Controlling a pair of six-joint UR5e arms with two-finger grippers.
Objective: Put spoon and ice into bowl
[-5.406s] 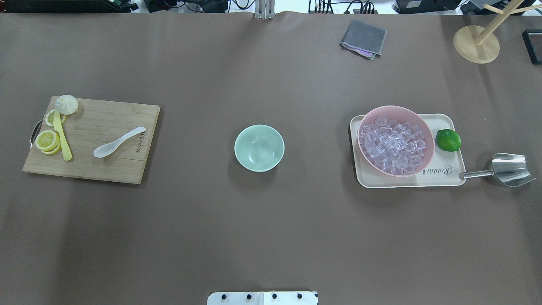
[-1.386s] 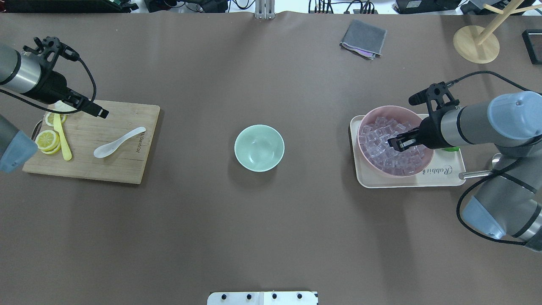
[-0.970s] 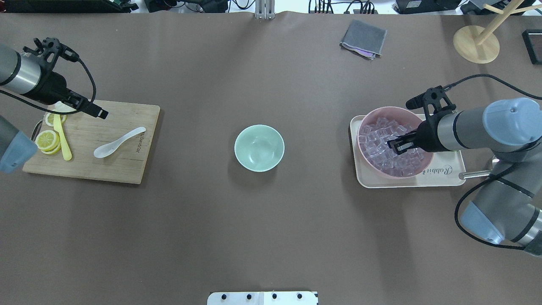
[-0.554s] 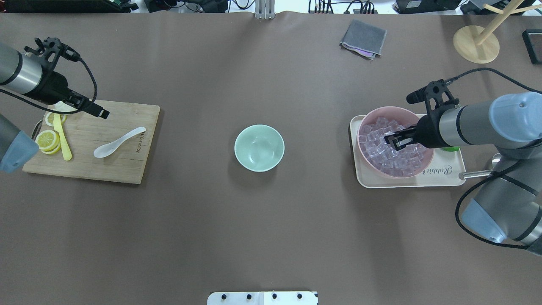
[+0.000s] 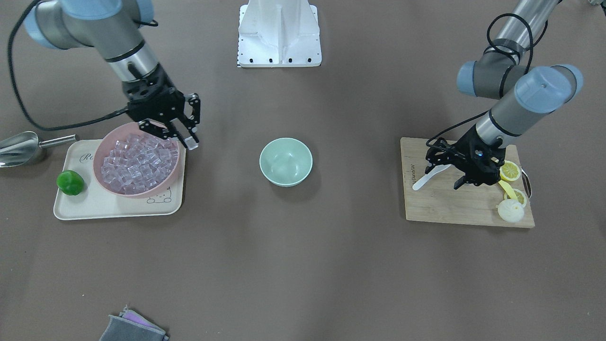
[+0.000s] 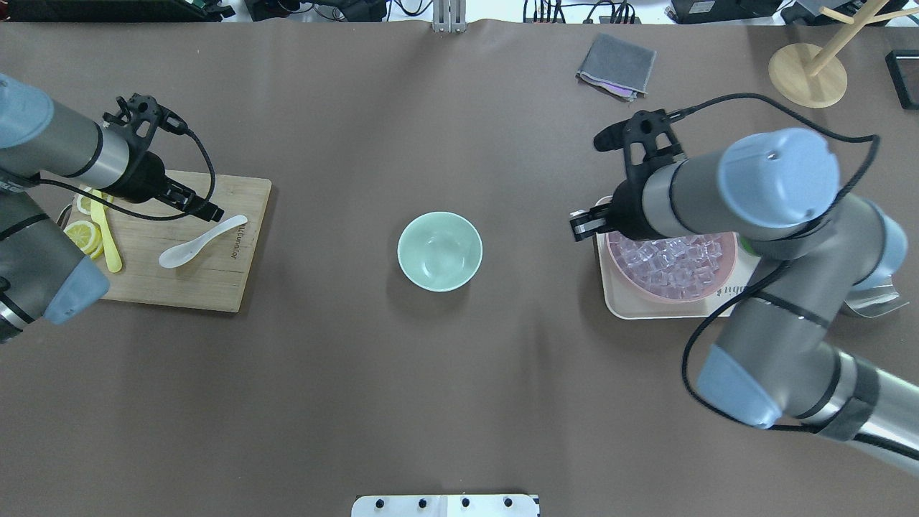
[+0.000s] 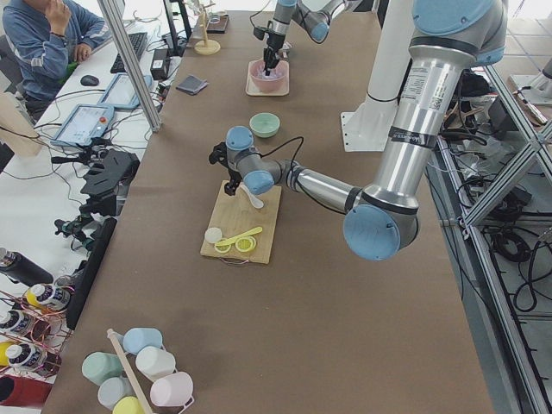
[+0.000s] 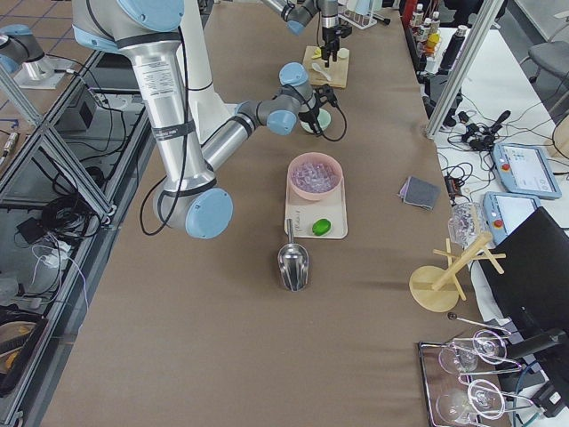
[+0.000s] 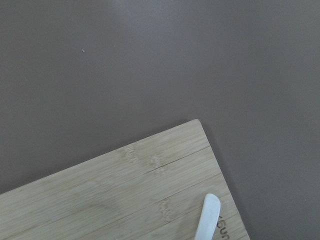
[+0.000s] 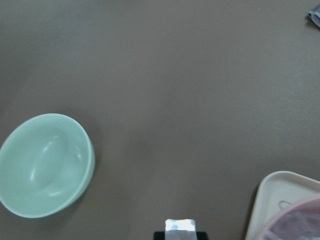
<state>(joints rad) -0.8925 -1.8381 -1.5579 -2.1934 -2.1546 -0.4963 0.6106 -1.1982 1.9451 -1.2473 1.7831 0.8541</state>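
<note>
The white spoon lies on the cutting board, also in the front view; its handle tip shows in the left wrist view. My left gripper hangs open just over the handle end. The mint-green bowl stands empty mid-table. Ice cubes fill the pink bowl. My right gripper is shut on one ice cube, just past the tray's edge on the mint bowl's side.
The wooden cutting board also bears lemon slices, a yellow utensil and a bun. The beige tray holds a lime. A steel scoop, grey cloth and wooden stand are around.
My right gripper has left the pink bowl with a cube and moved toward the mint bowl. My left gripper has moved right and nearer, to the spoon's handle.
</note>
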